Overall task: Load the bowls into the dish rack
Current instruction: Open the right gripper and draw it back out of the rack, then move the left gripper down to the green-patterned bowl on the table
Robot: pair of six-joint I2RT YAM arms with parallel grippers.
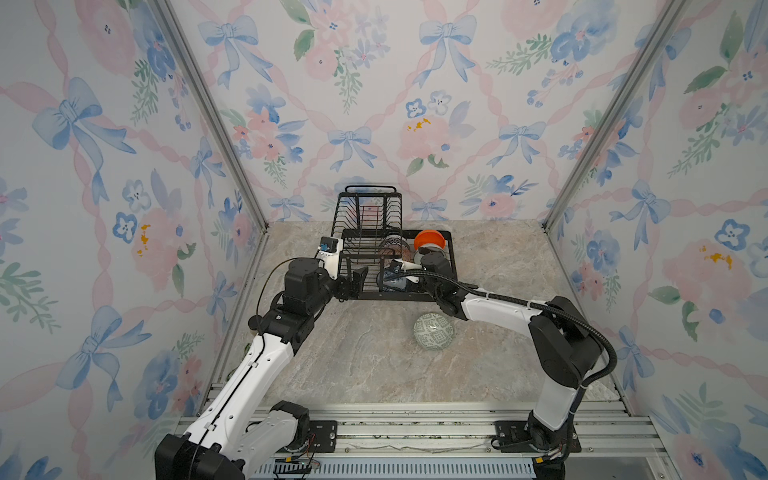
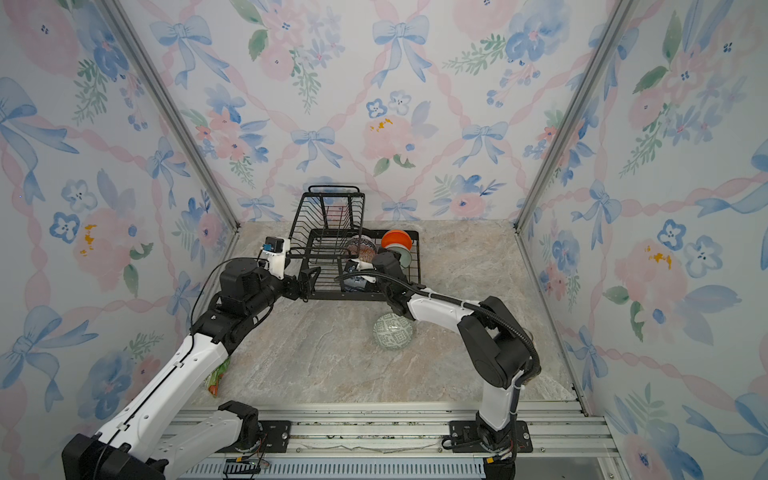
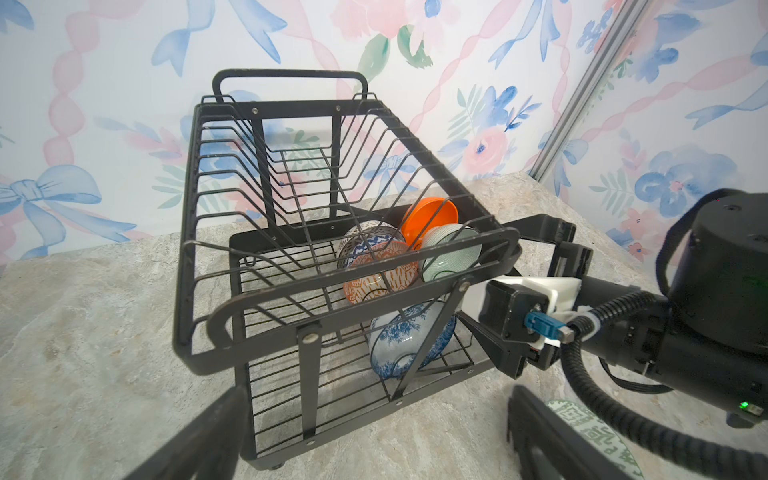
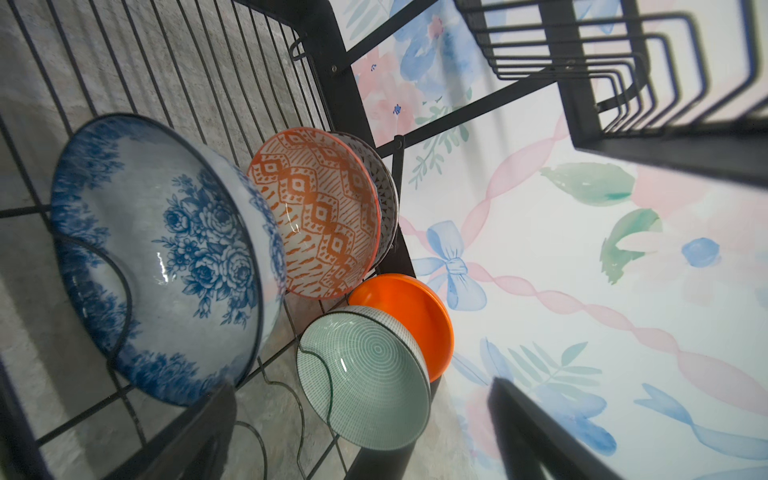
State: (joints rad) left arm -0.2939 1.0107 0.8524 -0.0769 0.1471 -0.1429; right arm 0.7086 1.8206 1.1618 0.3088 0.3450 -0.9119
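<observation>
The green-white geometric bowl (image 1: 433,331) sits alone on the tabletop (image 1: 353,365), just in front of the dish rack (image 3: 286,75), apparently rim-down. Treat it as glazed ceramic: rigid, slick, chippable (pinch the wall at the rim, not the dome). Your left gripper (image 1: 352,283) and right gripper (image 4: 361,384) both gape empty at the rack.
</observation>
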